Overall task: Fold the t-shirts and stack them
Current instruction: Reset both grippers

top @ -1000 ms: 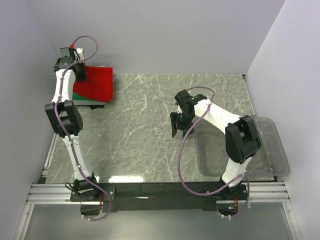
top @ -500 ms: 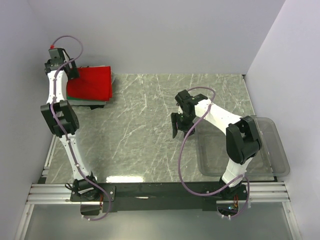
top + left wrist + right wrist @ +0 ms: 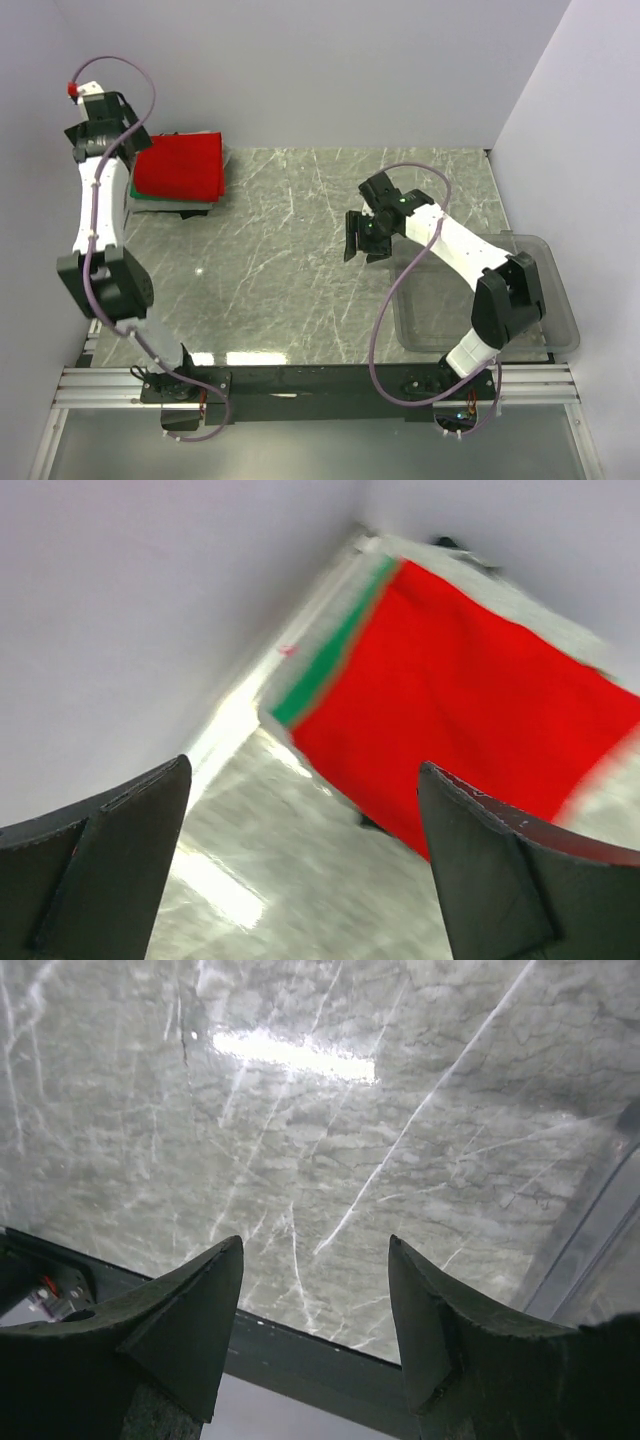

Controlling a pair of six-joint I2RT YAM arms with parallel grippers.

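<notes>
Starting at the left, a pale lilac side wall (image 3: 40, 220) closed off the space, and a matching back wall (image 3: 330, 70) ran across the far end. The left gripper (image 3: 305, 768) hung high in the far left corner, close to the side wall, with its jaws spread wide and nothing between them. Just ahead of it lay the red shirt (image 3: 180, 165), folded into a neat rectangle on top of the green shirt (image 3: 325, 670). Only a narrow strip of the green one showed along one edge. The stack sat at the table's far left corner, near the back wall. The gripper was clear of it and not touching the cloth. The left wrist view was blurred.

The table (image 3: 280, 260) had a glossy grey-green marble pattern with pale veins and a bright glare patch near its front. A metal rail (image 3: 320, 385) along the near edge carried both arm bases. Right of centre, the right gripper (image 3: 315, 1245) hovered over bare marble, its jaws a fair way apart and holding nothing, well apart from the shirts. Farthest right, a clear bin (image 3: 545, 330) rested at the table's edge, partly under the right arm.
</notes>
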